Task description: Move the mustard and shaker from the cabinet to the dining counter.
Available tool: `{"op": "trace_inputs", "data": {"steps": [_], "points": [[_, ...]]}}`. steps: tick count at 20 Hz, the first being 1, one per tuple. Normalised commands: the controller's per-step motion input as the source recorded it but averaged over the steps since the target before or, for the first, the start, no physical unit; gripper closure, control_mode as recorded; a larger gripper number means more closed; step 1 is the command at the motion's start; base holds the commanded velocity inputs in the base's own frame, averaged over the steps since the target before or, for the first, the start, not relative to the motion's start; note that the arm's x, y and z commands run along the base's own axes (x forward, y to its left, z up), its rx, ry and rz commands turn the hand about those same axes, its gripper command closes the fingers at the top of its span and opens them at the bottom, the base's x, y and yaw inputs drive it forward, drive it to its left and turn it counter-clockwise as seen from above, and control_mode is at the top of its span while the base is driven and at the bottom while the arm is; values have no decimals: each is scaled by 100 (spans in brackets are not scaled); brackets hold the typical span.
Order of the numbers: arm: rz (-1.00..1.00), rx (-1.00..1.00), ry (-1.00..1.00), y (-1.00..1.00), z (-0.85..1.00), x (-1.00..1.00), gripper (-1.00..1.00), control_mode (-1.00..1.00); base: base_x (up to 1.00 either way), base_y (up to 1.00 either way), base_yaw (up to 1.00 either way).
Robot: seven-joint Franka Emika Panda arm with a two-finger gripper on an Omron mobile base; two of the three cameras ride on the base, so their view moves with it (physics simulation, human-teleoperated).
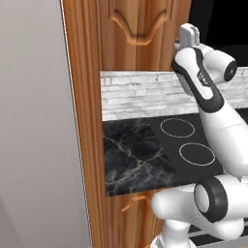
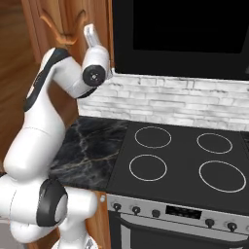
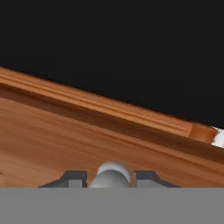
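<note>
The brown wooden cabinet (image 1: 140, 29) with its carved arch fills the wall above the counter, and its door is closed. In the hand view the door (image 3: 65, 140) runs slantwise across the picture. Its round silver knob (image 3: 110, 174) sits right between my two dark fingertips (image 3: 72, 179). My gripper (image 3: 110, 180) is shut on that knob. In both base views the arm reaches up, with the hand (image 2: 90, 33) pressed against the door. The mustard and the shaker are hidden behind the closed door. The dining counter is out of view.
Below the cabinet lies a short black marble counter (image 1: 131, 155) beside a stove top with white rings (image 2: 180, 155). A white brick wall (image 2: 185, 99) runs behind it, with a black microwave or hood above. A tall wooden panel (image 1: 85, 121) stands at the left.
</note>
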Motion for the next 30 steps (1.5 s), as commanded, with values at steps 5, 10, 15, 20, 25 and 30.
{"op": "trace_inputs", "data": {"steps": [5,10,15,20,25,30], "points": [[-17,0,-4,-25,13,-100,100,-100,0,0,0],[-22,-2,1,-23,10,-100,100,-100,0,0,0],[-26,-2,4,-32,9,-100,100,-100,0,0,0],[-25,-2,2,-40,1,-100,100,-100,0,0,0],[-6,-2,9,-20,0,-58,100,-100,0,0,0],[20,15,17,-18,0,19,100,-100,0,0,0]]}}
